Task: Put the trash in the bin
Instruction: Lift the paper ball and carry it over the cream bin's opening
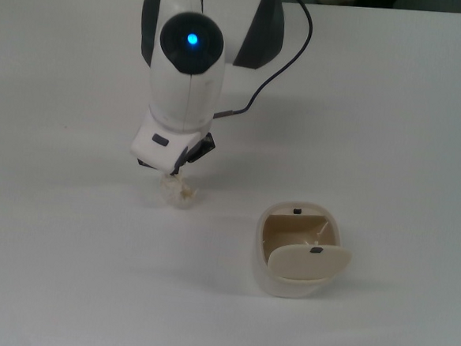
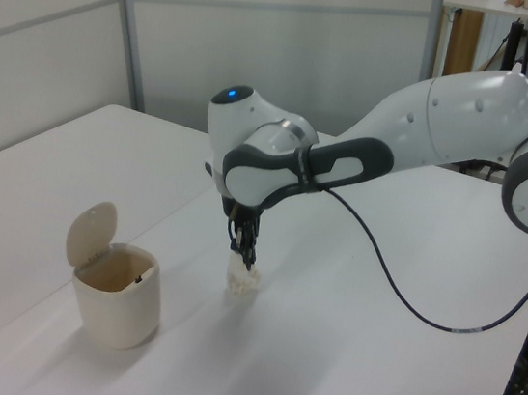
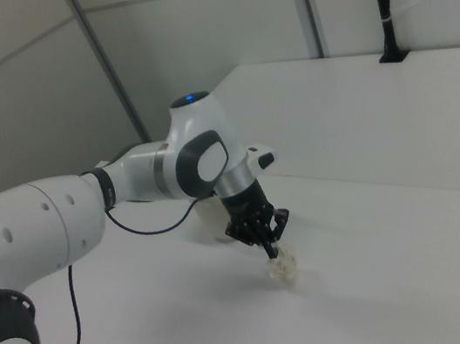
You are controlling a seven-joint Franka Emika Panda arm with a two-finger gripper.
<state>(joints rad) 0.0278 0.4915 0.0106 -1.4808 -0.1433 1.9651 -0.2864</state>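
The trash (image 1: 178,191) is a small off-white crumpled wad, also seen in the left view (image 2: 242,278) and the right view (image 3: 282,268). My gripper (image 1: 175,171) points straight down with its dark fingers pinched into the top of the wad (image 2: 246,259) (image 3: 270,248), and the wad seems to hang just above the table. The bin (image 1: 296,247) is a cream rounded-square container with its flap lid swung open. It stands to the right of the trash in the top view and to the left of it in the left view (image 2: 115,295). In the right view the arm hides most of the bin (image 3: 210,226).
The white table (image 1: 65,272) spreads wide around both objects. A black cable (image 1: 279,69) loops from the arm over the table behind the gripper. A wall panel (image 2: 265,42) stands beyond the table's far edge.
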